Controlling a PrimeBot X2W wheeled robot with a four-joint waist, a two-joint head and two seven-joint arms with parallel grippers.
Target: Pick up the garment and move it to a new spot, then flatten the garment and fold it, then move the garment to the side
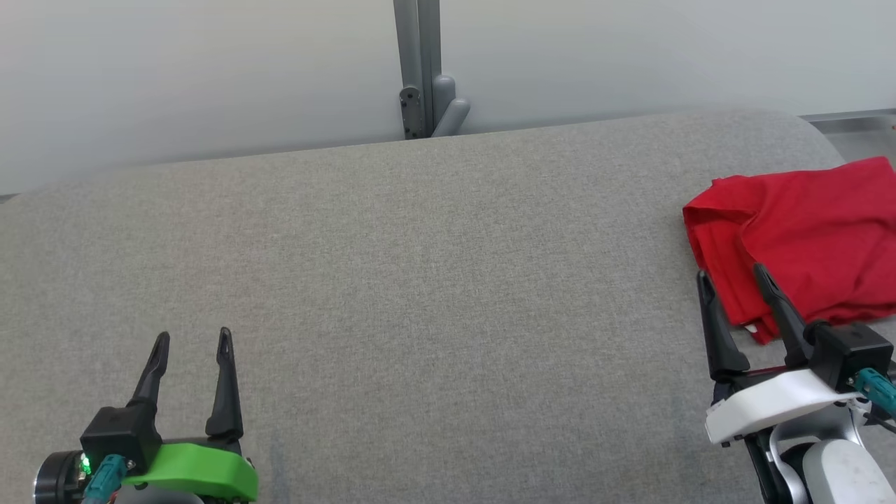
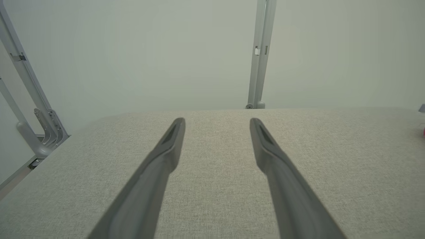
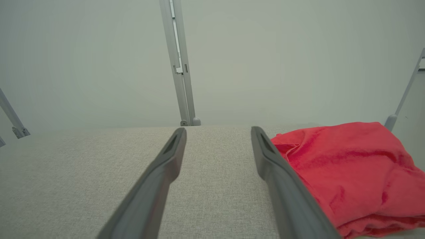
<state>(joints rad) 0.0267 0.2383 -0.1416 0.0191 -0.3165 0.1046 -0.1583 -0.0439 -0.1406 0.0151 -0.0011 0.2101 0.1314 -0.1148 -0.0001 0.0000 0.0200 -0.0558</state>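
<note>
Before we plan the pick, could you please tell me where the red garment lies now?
In the head view, the red garment lies bunched at the right end of the grey padded surface, close beside the open right gripper.

Head high, right wrist low, share garment (image 1: pixel 805 231)

garment (image 1: pixel 819 217) cut by right edge (head view), part behind right gripper (image 1: pixel 730 271)

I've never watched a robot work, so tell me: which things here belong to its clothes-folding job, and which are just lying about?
For the job:
- red garment, lying on the table
- left pincer and right pincer, both open and empty

Just there:
- grey post
- wall behind
</note>
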